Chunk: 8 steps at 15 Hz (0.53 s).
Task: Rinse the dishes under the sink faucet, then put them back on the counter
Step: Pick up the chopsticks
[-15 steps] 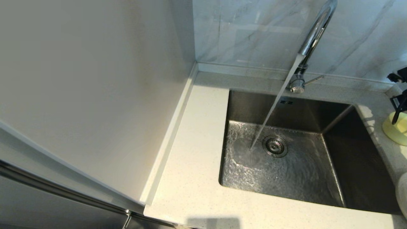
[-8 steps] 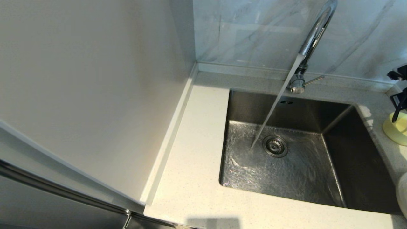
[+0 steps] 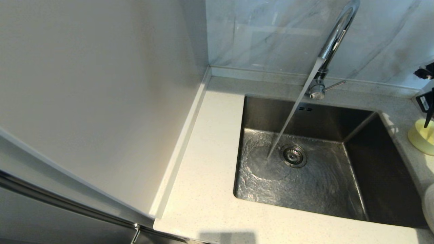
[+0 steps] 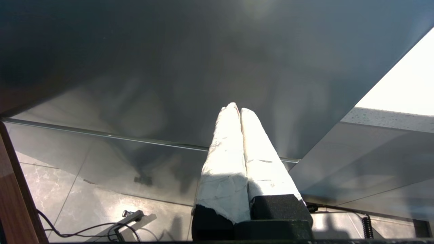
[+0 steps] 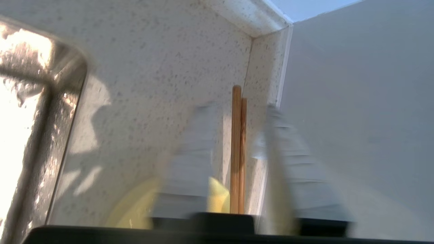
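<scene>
While water runs into sink [image 3: 305, 176] | right gripper [image 5: 237, 112] spread, empty, above bowl [image 3: 422, 137] at 3 o'clock, nearer | left gripper [image 4: 236, 109] pressed together, parked

Water pours from the chrome faucet [image 3: 334, 40] into the steel sink [image 3: 305, 176]. A pale-yellow bowl [image 3: 422, 137] sits at the counter's [image 3: 203, 189] right edge, a cream plate [image 3: 429, 206] nearer the front.
</scene>
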{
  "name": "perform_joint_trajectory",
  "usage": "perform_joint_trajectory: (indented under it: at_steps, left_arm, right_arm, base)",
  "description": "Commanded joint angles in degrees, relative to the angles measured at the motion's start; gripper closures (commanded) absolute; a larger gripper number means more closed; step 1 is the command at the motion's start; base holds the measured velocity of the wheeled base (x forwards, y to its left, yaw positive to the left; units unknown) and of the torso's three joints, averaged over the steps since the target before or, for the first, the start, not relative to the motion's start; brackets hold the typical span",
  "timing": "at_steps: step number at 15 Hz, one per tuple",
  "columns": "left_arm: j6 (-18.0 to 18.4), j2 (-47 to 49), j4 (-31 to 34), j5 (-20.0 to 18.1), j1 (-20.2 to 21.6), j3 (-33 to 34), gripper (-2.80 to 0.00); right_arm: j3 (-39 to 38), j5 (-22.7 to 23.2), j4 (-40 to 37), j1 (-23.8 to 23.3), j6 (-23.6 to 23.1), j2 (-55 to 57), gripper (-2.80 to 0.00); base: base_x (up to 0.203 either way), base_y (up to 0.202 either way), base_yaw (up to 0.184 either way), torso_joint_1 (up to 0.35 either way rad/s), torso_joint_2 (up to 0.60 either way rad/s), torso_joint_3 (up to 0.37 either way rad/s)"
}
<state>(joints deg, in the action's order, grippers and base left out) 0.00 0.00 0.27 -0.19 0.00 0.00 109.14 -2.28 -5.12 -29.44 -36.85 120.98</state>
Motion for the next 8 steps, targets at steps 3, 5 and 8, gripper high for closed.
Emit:
perform_joint_trajectory:
  at_steps: [3, 5, 8]
  left_arm:
    - [0.0, 0.0, 0.0, 0.0, 0.0, 0.0, 0.00]
    - [0.0, 0.0, 0.0, -0.1, 0.0, 0.0, 0.00]
    - [0.0, 0.0, 0.0, 0.0, 0.0, 0.0, 0.00]
  right_arm:
    - [-0.6, -0.1, -2.1, 0.0, -0.6, -1.6, -2.80]
    - [-0.2, -0.1, -7.0, 0.0, -0.3, -1.6, -2.80]
    - [-0.1, -0.6, -9.0, 0.0, 3.4, -0.3, -2.80]
  base:
    - [0.000, 0.000, 0.000, 0.000, 0.00, 0.000]
    - [0.000, 0.000, 0.000, 0.000, 0.00, 0.000]
    - [0.000, 0.000, 0.000, 0.000, 0.00, 0.000]
